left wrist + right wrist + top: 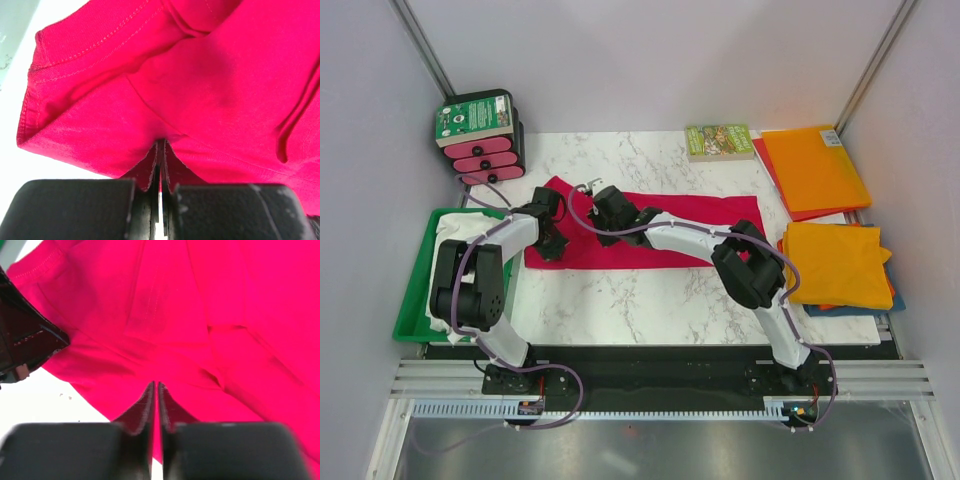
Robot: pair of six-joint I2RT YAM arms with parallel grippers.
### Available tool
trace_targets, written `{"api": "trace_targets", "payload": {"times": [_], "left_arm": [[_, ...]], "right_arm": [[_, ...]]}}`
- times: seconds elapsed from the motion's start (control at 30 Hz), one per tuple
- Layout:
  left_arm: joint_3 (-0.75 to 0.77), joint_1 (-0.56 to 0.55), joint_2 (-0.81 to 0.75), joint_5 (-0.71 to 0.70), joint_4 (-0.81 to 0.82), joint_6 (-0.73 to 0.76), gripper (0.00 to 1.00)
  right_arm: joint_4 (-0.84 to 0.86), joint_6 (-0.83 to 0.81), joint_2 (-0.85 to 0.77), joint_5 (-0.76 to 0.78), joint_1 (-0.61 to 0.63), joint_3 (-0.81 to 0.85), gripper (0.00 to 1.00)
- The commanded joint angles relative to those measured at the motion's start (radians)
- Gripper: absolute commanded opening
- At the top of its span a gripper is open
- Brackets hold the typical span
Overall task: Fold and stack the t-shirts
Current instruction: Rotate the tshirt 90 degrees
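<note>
**A:** Top view: where is the crimson t-shirt [720, 208] laid?
**B:** Across the marble table [620, 300]. Bare room is left at its 6 o'clock, orange t-shirts [835, 265] are piled at 3 o'clock, and white walls [360, 150] are set close.
**A:** Left wrist?
**B:** The left gripper [160, 150] is clamped on a crimson fold, with the hem seen at 10 o'clock.
**A:** Right wrist?
**B:** The right gripper [155, 387] is shut above the cloth.
</note>
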Motion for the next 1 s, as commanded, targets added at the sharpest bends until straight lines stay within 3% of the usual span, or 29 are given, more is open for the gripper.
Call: {"api": "trace_targets", "payload": {"times": [0.0,0.4,0.97], "left_arm": [[-0.001,-0.001,-0.016,0.010,-0.004,-0.026,0.02],[-0.010,0.001,-0.019,0.007,-0.004,-0.023,0.02],[-0.035,-0.001,-0.032,0.010,-0.012,-0.016,0.02]], "right_arm": [[0.044,0.022,0.035,-0.055,-0.001,0.059,0.01],[0.032,0.077,0.153,-0.140,0.004,0.187,0.00],[-0.063,0.138,0.299,0.119,-0.061,0.429,0.00]]}}
